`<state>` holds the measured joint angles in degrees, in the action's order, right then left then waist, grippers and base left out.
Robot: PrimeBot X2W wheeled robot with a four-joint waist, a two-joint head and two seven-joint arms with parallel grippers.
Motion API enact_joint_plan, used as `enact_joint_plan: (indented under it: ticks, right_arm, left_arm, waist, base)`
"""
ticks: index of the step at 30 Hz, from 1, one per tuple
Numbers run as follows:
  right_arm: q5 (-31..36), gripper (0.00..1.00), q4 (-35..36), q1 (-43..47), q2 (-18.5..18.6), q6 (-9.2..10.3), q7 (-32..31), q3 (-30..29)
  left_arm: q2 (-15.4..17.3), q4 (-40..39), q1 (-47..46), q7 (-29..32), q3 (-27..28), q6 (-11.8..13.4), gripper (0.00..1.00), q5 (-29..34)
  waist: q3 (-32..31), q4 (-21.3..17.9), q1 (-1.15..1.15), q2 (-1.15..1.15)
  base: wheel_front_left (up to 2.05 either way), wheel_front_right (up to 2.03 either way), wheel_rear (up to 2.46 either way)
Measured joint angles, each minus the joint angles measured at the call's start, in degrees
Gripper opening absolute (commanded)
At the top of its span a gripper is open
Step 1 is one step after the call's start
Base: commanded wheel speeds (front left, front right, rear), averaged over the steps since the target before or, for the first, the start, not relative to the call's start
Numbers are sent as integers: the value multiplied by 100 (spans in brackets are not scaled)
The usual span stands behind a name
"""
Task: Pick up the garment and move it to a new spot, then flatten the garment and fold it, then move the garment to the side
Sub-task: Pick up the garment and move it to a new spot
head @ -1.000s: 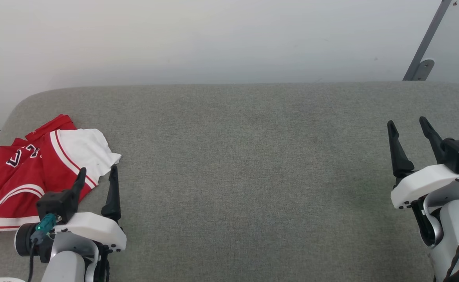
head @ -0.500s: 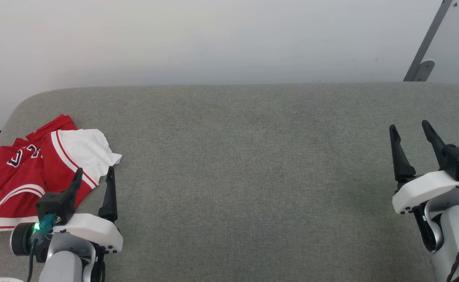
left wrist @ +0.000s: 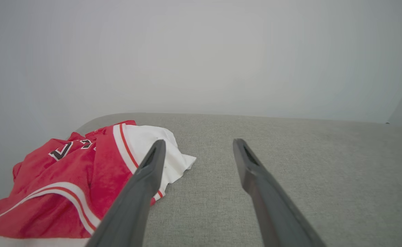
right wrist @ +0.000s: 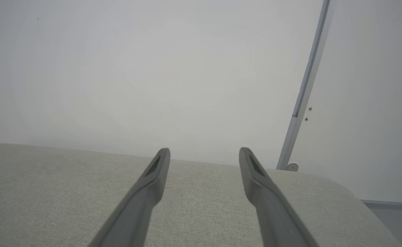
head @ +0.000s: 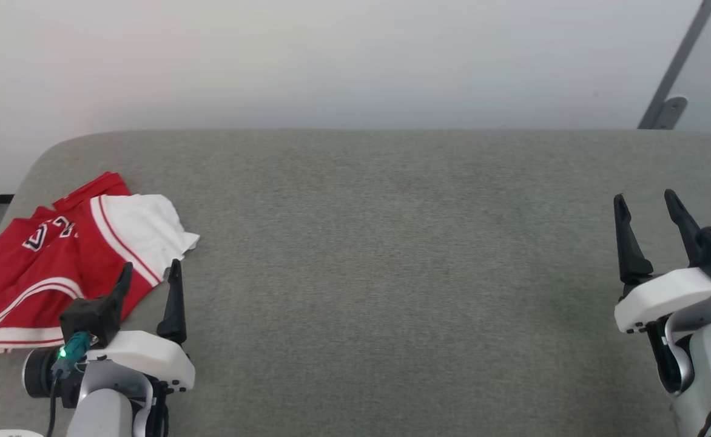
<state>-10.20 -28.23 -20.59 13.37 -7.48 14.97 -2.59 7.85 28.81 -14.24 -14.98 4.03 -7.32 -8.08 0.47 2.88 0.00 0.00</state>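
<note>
Head view puts the garment in a crumpled heap at the far left end of the grey padded surface, close to its rounded corner and left edge; that is where your trouble could start. Pinch only the white sleeve lying on top and you would likely lift one layer while the red body drags behind, bunches further, or slips off that edge; come in too flat and the fingers may simply shove the cloth ahead of them. Your left gripper hovers just beside the shirt's right side, fingers pointing away from you and spread wide with nothing between them; in the left wrist view one finger overlaps the sleeve's edge, though I cannot tell whether it touches. Your right gripper sits well apart at the surface's right end, jaws equally wide and empty; it is too far off to help without a long reach.
</note>
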Motion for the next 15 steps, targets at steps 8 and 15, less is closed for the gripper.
enact_joint_plan:
  ticks: [8,15]
  right_arm:
    - [-86,100,55,179,-37,0,1,67]
    - [-136,100,60,171,-140,-1,1,260]
  left_arm:
    - [-147,-58,44,0,112,41,100,123]
    - [-231,-154,195,0,236,127,100,214]
  waist:
    - [-8,587,0,0]
    - [10,1236,0,0]
  base:
    - [0,0,0]
    - [0,0,0]
